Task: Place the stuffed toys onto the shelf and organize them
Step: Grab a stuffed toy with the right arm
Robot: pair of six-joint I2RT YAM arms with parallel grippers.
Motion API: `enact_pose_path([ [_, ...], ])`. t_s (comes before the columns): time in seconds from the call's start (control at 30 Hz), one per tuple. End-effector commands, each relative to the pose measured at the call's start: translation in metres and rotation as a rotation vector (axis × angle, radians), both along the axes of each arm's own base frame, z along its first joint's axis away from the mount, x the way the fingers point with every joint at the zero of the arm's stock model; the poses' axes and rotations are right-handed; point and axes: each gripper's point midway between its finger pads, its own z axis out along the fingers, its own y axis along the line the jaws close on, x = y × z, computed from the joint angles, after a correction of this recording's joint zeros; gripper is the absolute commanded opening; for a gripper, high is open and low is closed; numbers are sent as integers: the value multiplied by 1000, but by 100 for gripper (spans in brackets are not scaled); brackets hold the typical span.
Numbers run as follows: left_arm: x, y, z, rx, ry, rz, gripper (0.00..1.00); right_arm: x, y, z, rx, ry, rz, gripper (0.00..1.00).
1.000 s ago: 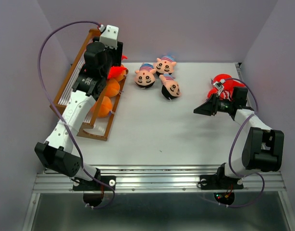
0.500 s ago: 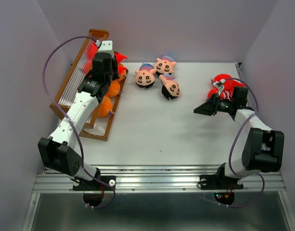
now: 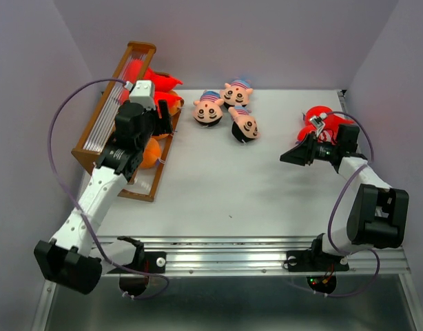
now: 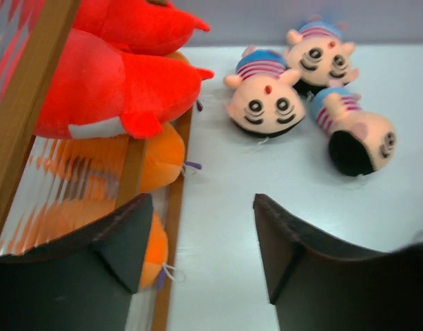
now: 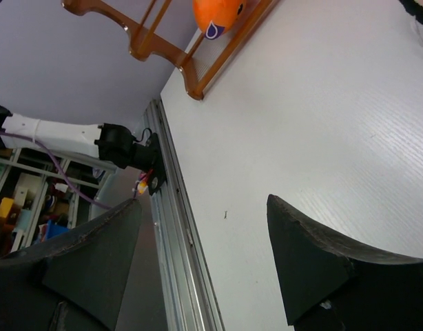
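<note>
Trouble is waiting mainly at the shelf (image 3: pixel 138 49), I am judging. My left gripper (image 4: pixel 201 207) is hanging just in front of it with the jaws partly apart and nothing between them. Two red plush toys (image 4: pixel 108 89) are lying on the upper tier, their pointed ends poking out past its edge, and orange plush toys (image 4: pixel 160 155) are sitting on the tiers below. If I am swinging across toward the three doll heads (image 4: pixel 266 103) on the table (image 3: pixel 218 193), a finger could be clipping an overhanging red one and tipping it off, or catching the shelf and shifting the whole thing. The doll heads are huddling close, two seemingly touching, so closing on one may be dragging its neighbour along. My right gripper (image 5: pixel 203 203) is standing wide apart and empty above bare table, pointing away from the two red plush toys (image 3: pixel 320 116) by its wrist — turning blindly there could be shoving those toys toward the table's edge.
</note>
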Motion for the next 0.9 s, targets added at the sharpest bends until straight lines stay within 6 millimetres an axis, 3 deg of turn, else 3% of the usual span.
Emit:
enact_pose_path([
  [0.0, -31, 1, 50, -100, -193, -45, 81, 3, -10, 17, -12, -111, -15, 79],
  [0.03, -44, 4, 50, -123, -221, -48, 91, 6, -11, 23, -18, -119, -22, 79],
  [0.1, -57, 7, 49, -143, -245, -54, 95, 13, -15, 31, -26, -128, -42, 79],
  [0.13, -62, 7, 36, -142, -231, -61, 95, 19, -19, 36, -37, -126, -70, 79],
  [0.17, -72, 10, 42, -156, -259, -63, 96, 26, -21, 49, -51, -160, -82, 79],
  [0.2, -77, 11, 33, -154, -248, -65, 96, 33, -27, 52, -80, -166, -127, 79],
  [0.27, -89, 13, 33, -166, -272, -79, 96, 42, -35, 66, -164, -148, -181, 81],
  [0.3, -92, 13, 32, -166, -274, -87, 96, 59, -50, 52, -311, -217, -227, 82],
  [0.33, -94, 11, 22, -166, -261, -99, 96, 66, -58, 52, -369, -209, -252, 82],
  [0.37, -99, 11, 29, -176, -296, -111, 96, 70, -66, 48, -425, -164, -288, 100],
  [0.4, -101, 10, 26, -174, -294, -121, 96, 80, -77, 51, -491, -173, -333, 100],
  [0.43, -102, 8, 17, -169, -286, -132, 96, 88, -97, 40, -613, -174, -403, 100],
  [0.53, -108, 4, 11, -167, -297, -170, 96, 98, -132, 30, -796, -172, -536, 100],
  [0.7, -113, 3, -13, -161, -282, -187, 96, 105, -158, 30, -914, -171, -616, 100],
  [0.87, -117, 4, -25, -153, -289, -192, 96, 106, -166, 13, -1055, -325, -468, 100],
])
